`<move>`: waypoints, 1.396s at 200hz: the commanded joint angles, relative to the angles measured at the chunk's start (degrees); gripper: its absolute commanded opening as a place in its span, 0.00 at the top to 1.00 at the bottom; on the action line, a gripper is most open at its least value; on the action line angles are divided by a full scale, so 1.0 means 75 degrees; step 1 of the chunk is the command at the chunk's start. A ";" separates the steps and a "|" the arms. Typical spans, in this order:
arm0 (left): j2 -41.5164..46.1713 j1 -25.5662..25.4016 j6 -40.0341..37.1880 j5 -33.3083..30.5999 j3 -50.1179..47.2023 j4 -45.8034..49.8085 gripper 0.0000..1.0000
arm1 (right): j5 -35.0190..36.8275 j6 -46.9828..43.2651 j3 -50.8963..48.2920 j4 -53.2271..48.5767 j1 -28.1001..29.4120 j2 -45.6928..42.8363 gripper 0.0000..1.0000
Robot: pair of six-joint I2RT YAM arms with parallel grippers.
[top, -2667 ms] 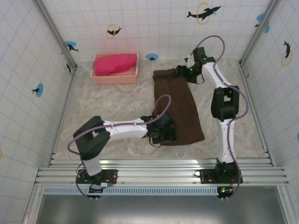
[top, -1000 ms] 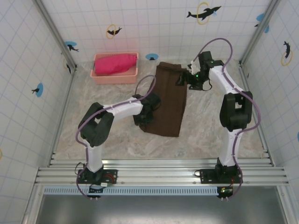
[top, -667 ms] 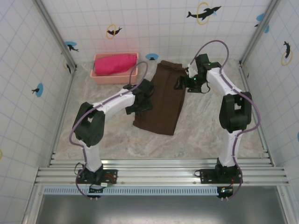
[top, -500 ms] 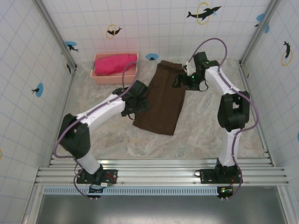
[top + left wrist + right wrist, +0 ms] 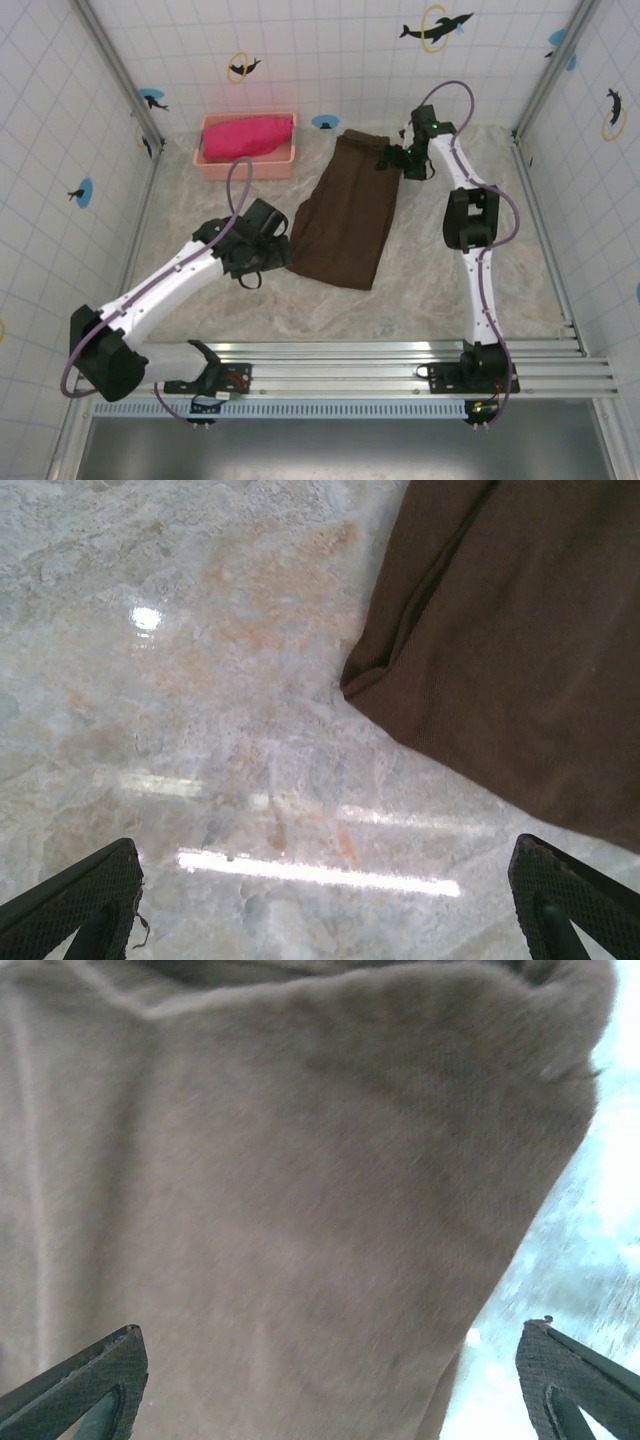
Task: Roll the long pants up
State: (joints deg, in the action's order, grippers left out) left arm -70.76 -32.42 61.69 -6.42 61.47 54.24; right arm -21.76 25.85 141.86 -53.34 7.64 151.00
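Left gripper point(image 5: 320, 845) hangs spread wide beside the long pants point(image 5: 345, 225); my right gripper point(image 5: 328, 1328) gapes over their far end.

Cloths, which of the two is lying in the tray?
The bright pink cloth, bundled in the tray at the far left; the brown pants lie flat on the table.

The long pants point(image 5: 345, 225) have been dragged across the table point(image 5: 200, 210): their near end now lies further left and their far end further away. The left gripper point(image 5: 278, 256) has spread its jaws, let go of the near left corner and drawn back left.
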 commanded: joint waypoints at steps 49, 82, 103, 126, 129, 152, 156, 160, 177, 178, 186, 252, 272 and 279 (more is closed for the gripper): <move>0.1805 -0.0177 0.0680 0.0286 -0.0666 0.1376 0.04 | -0.0832 0.0655 0.0784 0.0608 0.0299 0.0881 0.02; 0.2836 -0.0183 0.1640 0.0653 -0.1819 0.0236 0.03 | -0.1653 0.1203 0.0962 0.1408 0.0618 0.1362 0.02; 0.3352 -0.0181 0.2354 0.0764 -0.2781 -0.1053 0.03 | -0.1902 0.1433 0.1260 0.1675 0.0800 0.1644 0.01; 0.3851 -0.0181 0.3189 0.0574 -0.3945 -0.2557 0.02 | -0.1747 0.1467 0.1288 0.1939 0.0856 0.1514 0.01; 0.3929 -0.0186 0.3310 0.0540 -0.4136 -0.2811 0.03 | -0.1723 0.1459 0.1285 0.1957 0.0856 0.1469 0.02; 0.4594 -0.0182 0.4242 0.0224 -0.5331 -0.4333 0.03 | -0.1606 0.1253 0.1266 0.1915 0.0746 0.1060 0.02; 0.4700 -0.0178 0.4349 0.0153 -0.5492 -0.4510 0.02 | -0.1587 0.1192 0.1265 0.1827 0.0718 0.0942 0.02; 0.4794 -0.0180 0.4428 0.0084 -0.5602 -0.4658 0.03 | -0.1550 0.1106 0.1265 0.1731 0.0680 0.0844 0.02; 0.4930 -0.0264 0.4706 -0.0213 -0.5931 -0.5113 0.02 | -0.1308 0.0539 0.1171 0.1125 0.0505 0.0277 0.02; 0.4921 -0.0273 0.4721 -0.0224 -0.5950 -0.5141 0.02 | -0.1295 0.0503 0.1148 0.1090 0.0493 0.0238 0.02; 0.4792 -0.0373 0.4835 -0.0373 -0.6041 -0.5401 0.03 | -0.1119 0.0235 0.0926 0.0855 0.0399 -0.0122 0.02; 0.0792 -0.1297 0.5617 -0.0801 -0.5538 -0.8498 0.02 | -0.0365 -0.1003 -0.2432 0.0489 -0.0201 -0.3406 0.02; 0.0065 -0.1470 0.5855 -0.1036 -0.5344 -0.8843 0.03 | -0.0415 -0.1153 -0.3221 0.0468 -0.0114 -0.4107 0.02; -0.0067 -0.1501 0.5912 -0.1158 -0.5298 -0.8828 0.04 | -0.0415 -0.1231 -0.3501 0.0465 -0.0025 -0.4349 0.02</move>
State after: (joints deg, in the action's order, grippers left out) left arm -67.37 -42.54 102.35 -11.38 20.08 -7.14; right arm -25.56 20.23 121.64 -48.03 5.37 123.72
